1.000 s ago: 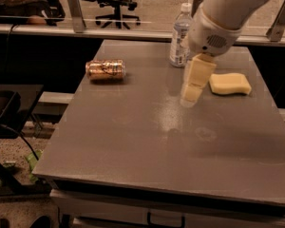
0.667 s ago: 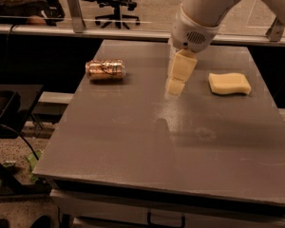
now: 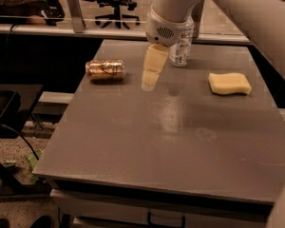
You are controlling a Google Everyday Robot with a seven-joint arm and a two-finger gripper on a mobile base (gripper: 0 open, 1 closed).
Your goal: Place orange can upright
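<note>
Leftward is where the gripper (image 3: 149, 82) has gone since the earlier frames: it started close to the yellow sponge (image 3: 229, 83) on the right side of the table (image 3: 171, 146) and now hangs over the middle of the far half, just in front of the clear water bottle (image 3: 181, 49) and nearer the orange can (image 3: 105, 70). Neither the can nor the sponge has shifted. The can lies on its side near the table's left edge, its long axis running roughly left to right, and it is apart from the gripper with bare tabletop between them. The gripper points down from the white arm (image 3: 168, 13), its tip above the surface rather than on it, or so it seems from the faint reflection beneath. Whether it is open or closed I cannot tell (it reads as one pale tapered shape from this angle), but nothing shows in its hold. The step in hand looks like the approach, with the grasp not yet begun. The next move probably calls for carrying on to the left until the gripper is over the can, coming down across its round body, closing on it, then lifting and turning it so that one flat end meets the table
</note>
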